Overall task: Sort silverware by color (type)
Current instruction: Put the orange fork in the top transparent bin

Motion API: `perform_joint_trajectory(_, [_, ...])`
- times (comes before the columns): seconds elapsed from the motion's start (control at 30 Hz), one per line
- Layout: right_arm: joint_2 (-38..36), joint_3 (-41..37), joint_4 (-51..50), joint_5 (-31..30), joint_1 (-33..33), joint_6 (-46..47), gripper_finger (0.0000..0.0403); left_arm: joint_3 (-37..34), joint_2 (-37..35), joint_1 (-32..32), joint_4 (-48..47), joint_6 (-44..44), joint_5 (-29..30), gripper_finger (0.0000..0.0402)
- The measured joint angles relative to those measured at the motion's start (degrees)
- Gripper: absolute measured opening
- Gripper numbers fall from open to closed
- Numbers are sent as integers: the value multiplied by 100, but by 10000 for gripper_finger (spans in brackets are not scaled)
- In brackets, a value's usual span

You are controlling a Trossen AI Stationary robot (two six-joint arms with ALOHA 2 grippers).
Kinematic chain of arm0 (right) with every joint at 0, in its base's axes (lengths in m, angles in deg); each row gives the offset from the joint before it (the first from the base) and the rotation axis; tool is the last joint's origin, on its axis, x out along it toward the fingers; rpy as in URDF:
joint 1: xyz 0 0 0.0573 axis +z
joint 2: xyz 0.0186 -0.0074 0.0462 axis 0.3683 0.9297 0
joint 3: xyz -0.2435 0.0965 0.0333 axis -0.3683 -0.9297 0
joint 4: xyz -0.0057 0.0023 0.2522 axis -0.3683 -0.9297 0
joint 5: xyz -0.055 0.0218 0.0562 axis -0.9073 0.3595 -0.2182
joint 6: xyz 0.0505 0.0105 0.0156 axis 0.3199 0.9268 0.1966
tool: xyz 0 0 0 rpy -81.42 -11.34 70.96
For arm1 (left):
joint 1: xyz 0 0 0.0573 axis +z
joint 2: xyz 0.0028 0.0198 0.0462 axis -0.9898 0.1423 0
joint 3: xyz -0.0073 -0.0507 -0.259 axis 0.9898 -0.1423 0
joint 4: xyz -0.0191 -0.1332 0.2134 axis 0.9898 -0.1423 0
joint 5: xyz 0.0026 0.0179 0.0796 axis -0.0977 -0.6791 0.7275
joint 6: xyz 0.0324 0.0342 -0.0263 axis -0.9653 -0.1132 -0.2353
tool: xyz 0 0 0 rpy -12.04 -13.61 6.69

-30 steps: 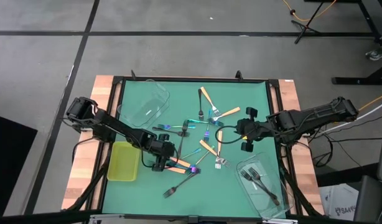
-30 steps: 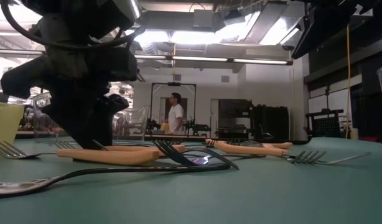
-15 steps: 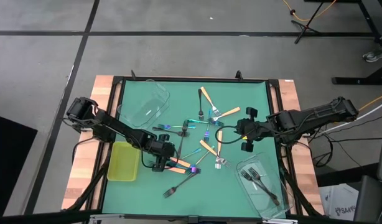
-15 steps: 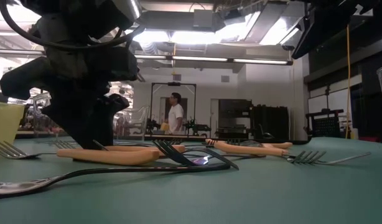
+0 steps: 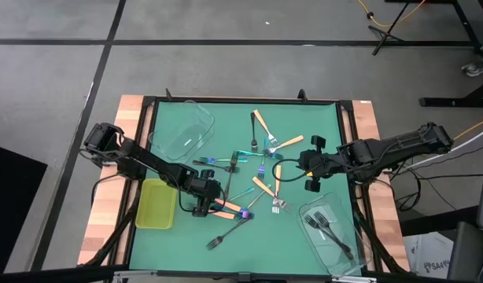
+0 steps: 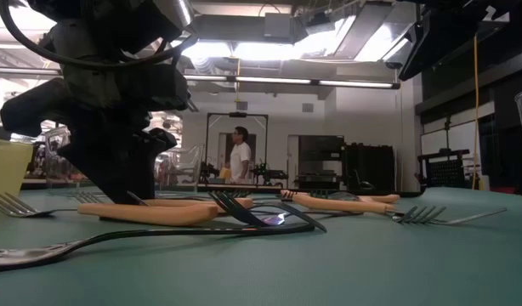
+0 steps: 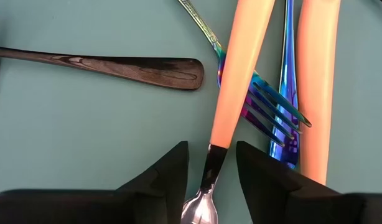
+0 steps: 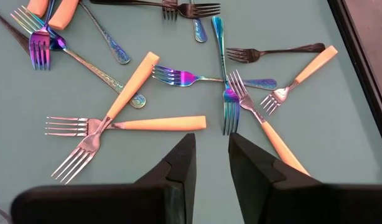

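**A:** Anything shifted in the last second?

**B:** Hardly. The left gripper [image 7: 211, 163] has eased its fingers in a touch and sits low on the green mat [image 5: 304, 118], toward the near-left corner and just beside the yellow-green tray [image 5: 156, 206]. The forks have not moved.

**A:** Does it have one?

**B:** Not yet. The fingers stand partly open, one on each side of the thin neck of an orange-handled fork [image 7: 241, 68]. Nothing is pinched.

**A:** So what goes wrong first?

**B:** The neck is slim and shiny. I'd guess that closing off-centre would let it twist or squirt out. The handle also crosses the tines of an iridescent fork [image 7: 275, 115], so lifting could drag or flick that one along.

**A:** And right beside it?

**B:** A second orange handle [image 7: 318, 81] lies just past the iridescent fork, near enough to be nudged. The dark fork's handle [image 7: 135, 67] lies apart on the other side and is probably safe.

**A:** Further out?

**B:** The right gripper [image 8: 211, 146] hangs over the middle of the mat, toward the right edge, fingers narrowly parted and empty. Below it the forks lie criss-crossed, an orange-handled pair [image 8: 125, 106] among them. Any pick there risks lifting two colours at once, and both arms reaching for the middle could crowd each other.

**A:** The bins?

**B:** The clear tub [image 5: 342, 214] at the near-right corner holds two dark forks. The one at the far-left corner [image 5: 182, 130] looks empty. A mixed grab would end up in the wrong bin.
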Motion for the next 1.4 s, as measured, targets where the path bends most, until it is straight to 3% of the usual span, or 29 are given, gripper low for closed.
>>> perform_joint_trajectory(0.63, [0,0,2,1,0,0,85,-22,-253,30,-94,0,95,24])
perform_joint_trajectory(1.0, [0,0,9,1,0,-2,85,-26,-924,336,-237,29,74,24])
perform_joint_trajectory(1.4, [0,0,22,-1,1,0,85,-16,-2283,1240,-350,319,465,24])
